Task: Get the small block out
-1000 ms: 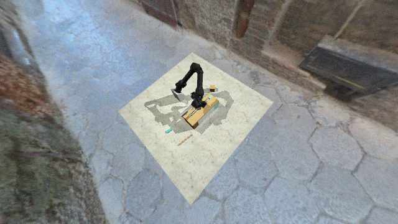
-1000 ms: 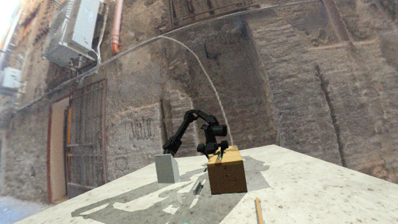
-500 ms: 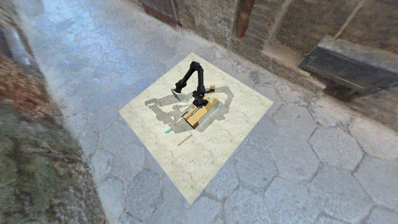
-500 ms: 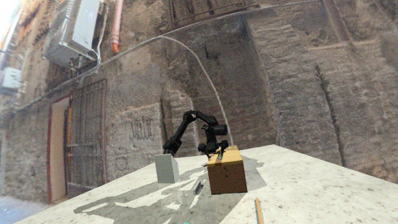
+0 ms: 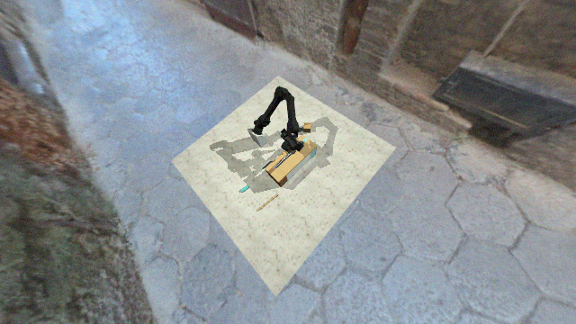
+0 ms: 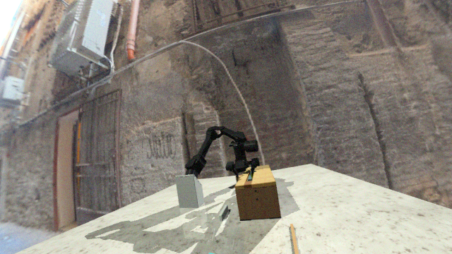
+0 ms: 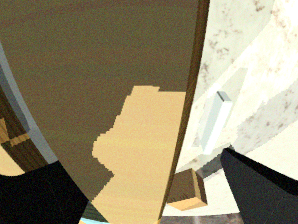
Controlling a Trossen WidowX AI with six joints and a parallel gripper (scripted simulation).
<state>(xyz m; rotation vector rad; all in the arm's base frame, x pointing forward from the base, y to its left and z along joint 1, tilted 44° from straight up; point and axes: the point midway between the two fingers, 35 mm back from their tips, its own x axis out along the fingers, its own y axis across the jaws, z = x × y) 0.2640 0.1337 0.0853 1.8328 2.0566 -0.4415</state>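
Note:
The tan box [image 5: 283, 172] [image 6: 258, 202] [image 7: 100, 56] lies on the table [image 5: 292, 234] in front of the arm. My gripper [image 5: 291, 145] [image 6: 244, 170] [image 7: 165, 152] is open and empty, low over the far end of the box top. A small tan block [image 5: 307, 127] [image 7: 189, 193] lies on the table just beyond that end of the box, apart from my fingers. In the exterior view the box and the arm hide it. I cannot see the shelf inside the box.
A grey block [image 5: 256, 137] [image 6: 189, 191] stands at the arm's base. A thin wooden stick [image 5: 267, 202] [image 6: 293, 240] and a teal stick [image 5: 243, 189] lie in front of the box. A pale flat bar lies beside the box.

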